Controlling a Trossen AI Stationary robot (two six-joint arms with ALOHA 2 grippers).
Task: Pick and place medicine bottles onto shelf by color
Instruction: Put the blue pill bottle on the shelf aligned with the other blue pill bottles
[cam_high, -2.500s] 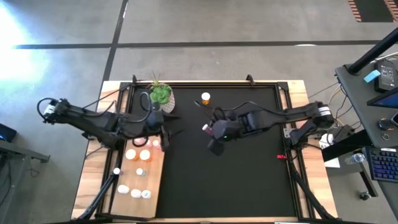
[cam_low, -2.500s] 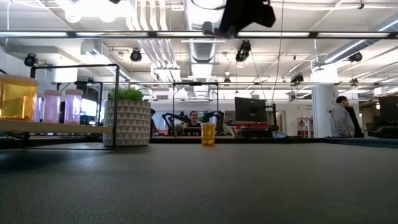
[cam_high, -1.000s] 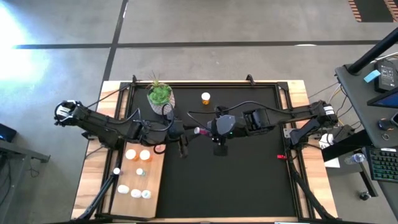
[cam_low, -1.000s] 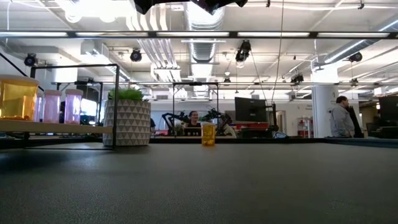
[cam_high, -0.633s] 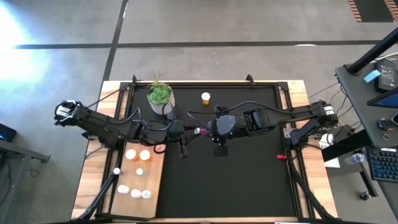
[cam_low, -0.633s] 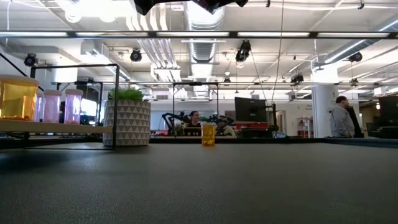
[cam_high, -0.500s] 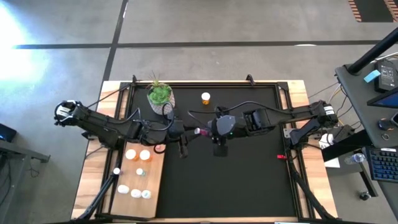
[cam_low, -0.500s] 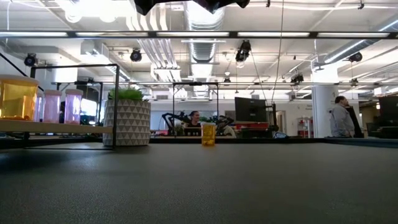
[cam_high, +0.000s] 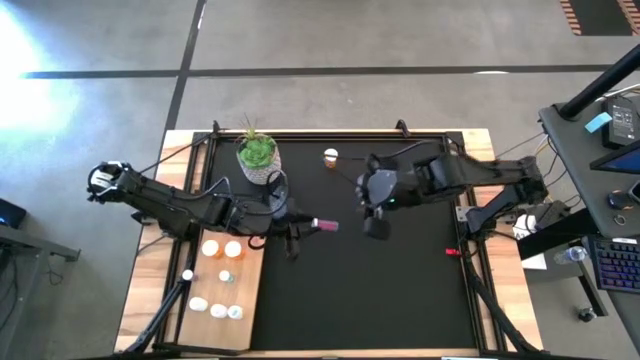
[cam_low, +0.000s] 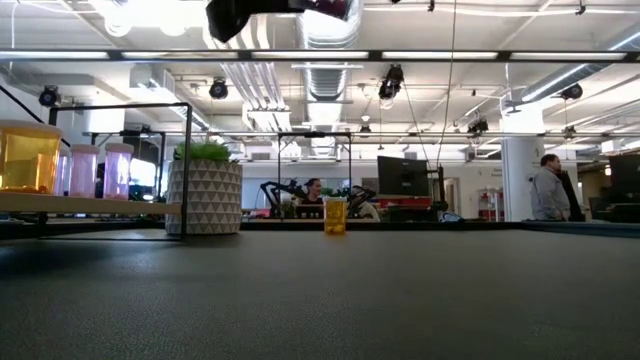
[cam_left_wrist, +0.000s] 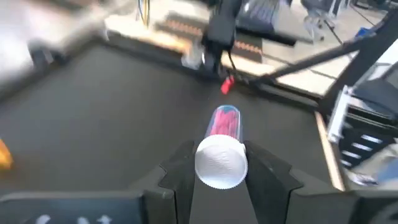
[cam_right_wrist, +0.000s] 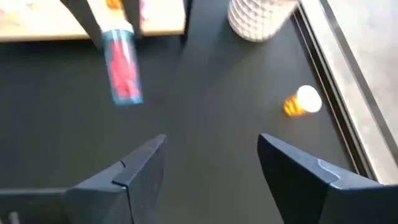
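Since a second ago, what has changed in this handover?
The right gripper let go of the pink bottle and drew back toward its own side, fingers open. The left gripper now holds the bottle alone, by its cap end. The orange bottle, plant pot and shelf stayed put.

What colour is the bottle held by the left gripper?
Pink-red body, white cap: the bottle shows best in the left wrist view, held by the left gripper.

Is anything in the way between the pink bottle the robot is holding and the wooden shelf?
Nothing visible is. The left gripper holds the pink bottle over the black mat, beside the shelf. The plant pot stands off to the side.
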